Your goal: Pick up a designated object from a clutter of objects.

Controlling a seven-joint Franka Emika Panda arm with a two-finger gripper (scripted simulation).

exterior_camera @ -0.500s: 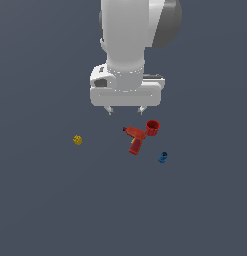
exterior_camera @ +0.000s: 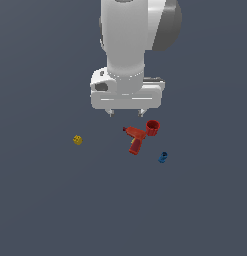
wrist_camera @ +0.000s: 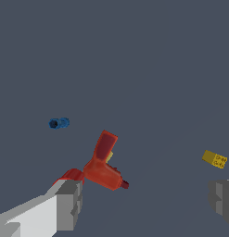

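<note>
The designated object, a tiny yellow-mustard cube (exterior_camera: 78,140) with dark marks, lies alone on the grey floor at the exterior view's left. It also shows in the wrist view (wrist_camera: 214,159), near one finger (wrist_camera: 222,196). My gripper (exterior_camera: 126,114) hangs open and empty above the floor. It is above and beside the red drill-shaped toy (exterior_camera: 135,140), well to the right of the cube. In the wrist view the gripper (wrist_camera: 146,201) has its fingers wide apart, with the drill (wrist_camera: 103,166) between them, nearer the other finger (wrist_camera: 69,203).
A red cup (exterior_camera: 153,127) stands touching the drill's far side. It is partly hidden behind a finger in the wrist view (wrist_camera: 72,176). A small blue cylinder-like piece (exterior_camera: 163,157) lies to the drill's right and shows in the wrist view (wrist_camera: 59,123).
The gripper has come down very slightly. The objects have not moved.
</note>
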